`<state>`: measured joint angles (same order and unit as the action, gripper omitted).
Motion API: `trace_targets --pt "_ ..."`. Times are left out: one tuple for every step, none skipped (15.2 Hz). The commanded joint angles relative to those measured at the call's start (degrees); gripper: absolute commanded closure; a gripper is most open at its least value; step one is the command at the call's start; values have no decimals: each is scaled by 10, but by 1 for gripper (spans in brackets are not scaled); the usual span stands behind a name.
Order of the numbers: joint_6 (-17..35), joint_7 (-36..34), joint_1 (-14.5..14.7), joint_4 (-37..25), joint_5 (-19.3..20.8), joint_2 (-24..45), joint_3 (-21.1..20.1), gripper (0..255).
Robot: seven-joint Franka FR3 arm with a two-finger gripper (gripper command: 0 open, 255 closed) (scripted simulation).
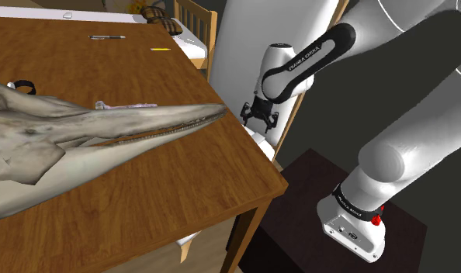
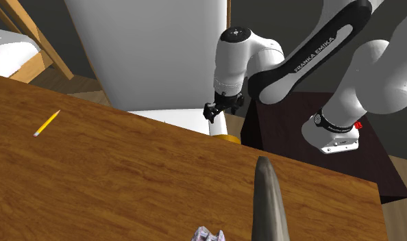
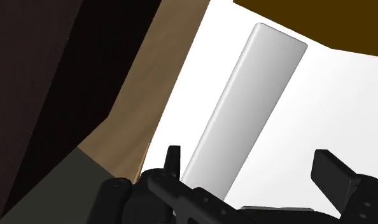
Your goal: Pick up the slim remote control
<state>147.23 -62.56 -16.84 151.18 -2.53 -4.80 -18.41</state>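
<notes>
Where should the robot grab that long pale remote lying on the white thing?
Across its narrow width, pinching the two long sides near the middle and coming straight down from above. The remote lies flat on the white surface. It is long and thin, so probably only its slim width fits between the fingers. The open tool hangs above its near end.

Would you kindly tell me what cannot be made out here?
Wrist view: near end of the slim remote, hidden behind the gripper.
Wrist view: what the white surface under it belongs to; edges cut it off.
Shoulder view: body of the long-snouted figure, cut by the left edge.
</notes>
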Motion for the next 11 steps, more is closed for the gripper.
trace_targets --pt "38 -71 -12 -17 42 63 -3 0" --pt "53 -105 -14 -24 64 90 1 0" --pt "66 -138 -12 -32 86 116 8 0" --pt "79 -171 -9 -41 107 142 18 0" --pt "84 -185 -6 -45 115 153 24 0" --pt "92 -190 -2 -46 121 162 29 0" --pt "99 -195 1 -47 129 171 33 0" --pt "107 -201 3 -49 136 180 37 0" --pt "114 -206 6 -50 143 189 42 0" --pt "122 -211 9 -52 150 199 46 0" --pt "129 -217 13 -53 157 208 51 0"
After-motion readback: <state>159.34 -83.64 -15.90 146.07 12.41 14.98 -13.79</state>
